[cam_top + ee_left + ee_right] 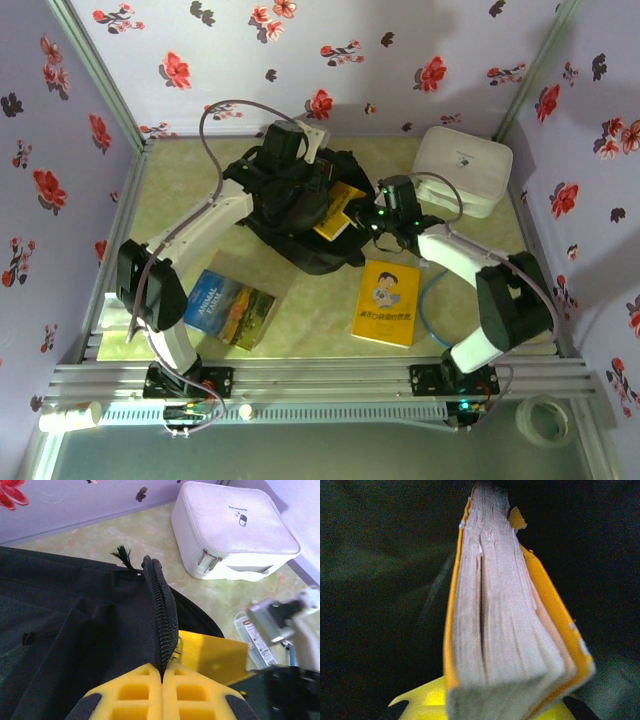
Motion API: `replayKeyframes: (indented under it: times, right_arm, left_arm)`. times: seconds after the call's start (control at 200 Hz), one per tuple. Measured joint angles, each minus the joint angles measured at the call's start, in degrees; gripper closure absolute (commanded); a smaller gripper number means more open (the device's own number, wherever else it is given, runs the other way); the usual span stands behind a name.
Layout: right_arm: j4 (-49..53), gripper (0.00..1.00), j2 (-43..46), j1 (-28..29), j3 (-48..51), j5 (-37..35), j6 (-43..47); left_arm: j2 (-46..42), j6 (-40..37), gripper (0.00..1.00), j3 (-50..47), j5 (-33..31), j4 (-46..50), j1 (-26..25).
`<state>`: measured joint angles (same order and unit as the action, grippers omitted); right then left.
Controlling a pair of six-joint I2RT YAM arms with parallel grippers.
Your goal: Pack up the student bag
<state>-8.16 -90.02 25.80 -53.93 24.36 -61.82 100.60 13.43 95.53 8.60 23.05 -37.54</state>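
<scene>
Count: 1 black backpack [310,250], 3 books, 1 white zip case [462,168], 2 arms.

The backpack is soft, dull woven fabric, slumped in a rounded heap at the centre-back of the pale green marbled table [310,325]. A coarse black zip runs along its open lip.

The case is a rounded rectangle w/ padded-looking sides. It sits back right, apart from the bag.

Books:
- Animal Farm paperback [228,308]: glossy blue/green cover, flat at front left.
- cartoon-cover yellow book [387,302]: flat at front right.
- thick yellow-jacket book [340,208]: greyish, rough page block, a bit ragged at the far cover edge. Its far end is in the bag's mouth.

Left gripper [162,675]: yellow ribbed fingers [135,697] pressed right together, pinching the zip edge of the backpack and holding that lip up.

Right gripper [372,215]: jaws narrowly apart, clamped on the near end of the thick yellow-jacket book. From the wrist cam the pages run away into the dark bag interior.
</scene>
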Motion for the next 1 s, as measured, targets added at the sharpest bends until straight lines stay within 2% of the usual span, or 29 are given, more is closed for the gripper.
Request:
replayKeyframes:
  times: [0.395, 0.84, 1.0]
  right_arm:
    - [-14.60, 0.96, -17.46, 1.36, -9.25, 1.29, -11.76]
    - [-11.74, 0.90, -29.11, 2.97, -21.46, -0.02, -10.88]
    - [-9.35, 0.94, -29.88, 2.95, -22.43, 0.26, -9.01]
  left_arm:
    - [-0.13, 1.05, 1.00, -0.85, 0.04, -0.33, 0.00]
    - [-0.13, 1.11, 1.00, -1.31, 0.02, -0.33, 1.20]
    - [-0.11, 1.42, 1.00, -1.99, 0.09, -0.37, 2.25]
